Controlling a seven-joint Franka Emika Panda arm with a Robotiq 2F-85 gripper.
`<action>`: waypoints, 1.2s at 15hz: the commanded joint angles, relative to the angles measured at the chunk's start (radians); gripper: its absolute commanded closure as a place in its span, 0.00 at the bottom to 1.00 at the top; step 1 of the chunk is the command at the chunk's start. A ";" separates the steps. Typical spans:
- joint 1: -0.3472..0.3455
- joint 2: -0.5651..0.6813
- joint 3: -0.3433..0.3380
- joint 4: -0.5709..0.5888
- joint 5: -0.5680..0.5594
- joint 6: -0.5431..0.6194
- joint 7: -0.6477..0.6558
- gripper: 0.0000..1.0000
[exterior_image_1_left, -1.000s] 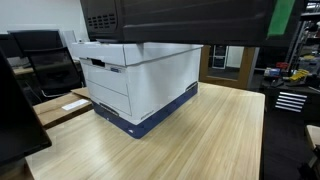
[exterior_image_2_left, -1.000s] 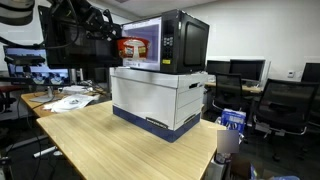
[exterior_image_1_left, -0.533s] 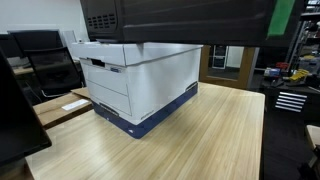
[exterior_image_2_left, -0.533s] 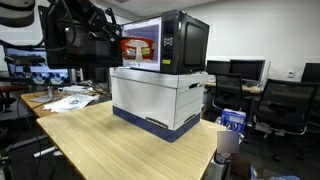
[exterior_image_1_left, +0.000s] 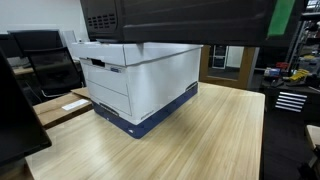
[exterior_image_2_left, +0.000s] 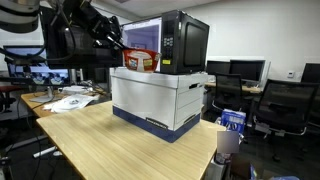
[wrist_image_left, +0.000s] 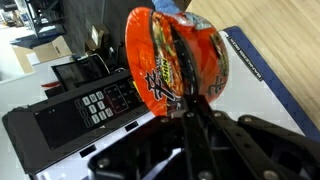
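My gripper is shut on the rim of an orange and red instant noodle cup, which fills the upper middle of the wrist view. In an exterior view the gripper holds the cup in front of the black microwave, at its open front. The microwave stands on a white and blue cardboard file box. The wrist view shows the microwave's keypad panel just left of the cup. In an exterior view the microwave and box are seen from the back, and the gripper is hidden.
The box stands on a light wooden table whose far edge drops off beside a tool cabinet. Office chairs and desks with monitors surround the table. Papers lie on a side desk.
The arm has shifted, and the cup has come lower and slightly right in front of the microwave. The jaws stay shut on it.
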 joint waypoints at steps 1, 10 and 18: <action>-0.009 0.048 -0.018 0.019 -0.041 0.007 0.058 0.96; -0.177 0.139 0.036 0.041 -0.143 0.103 0.160 0.96; -0.309 0.199 0.105 0.071 -0.242 0.172 0.289 0.96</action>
